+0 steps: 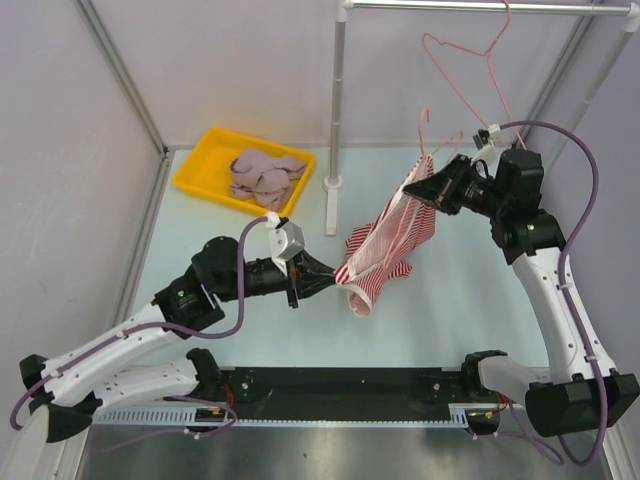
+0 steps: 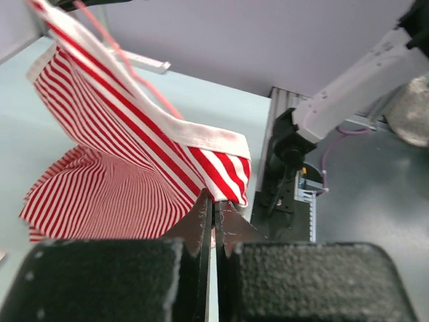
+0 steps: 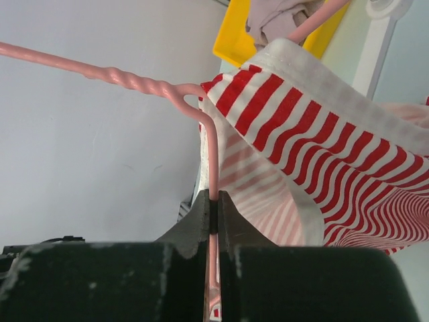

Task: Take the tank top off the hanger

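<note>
Above the pale surface (image 1: 450,290), mid-air: tank top (image 1: 385,245), soft knit, red-and-white stripes, white-bound edges, sagging in folds, draped on hanger (image 3: 212,154) of thin pink wire, twisted at neck. Hem pinched tight by left end effector (image 1: 333,280); hanger wire clamped in right end effector (image 1: 410,190). Matte black, grainy pads (image 2: 100,282).

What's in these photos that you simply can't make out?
- How much of the pink hanger sits inside the striped tank top: the cloth covers it in every view.
- Left wrist view: how much hem the left gripper pinches; its own pads hide that.
- Right wrist view: the yellow tray is cut off by the top edge.
- Top view: the pinkish clothes in the tray are crumpled and too small to identify.
</note>
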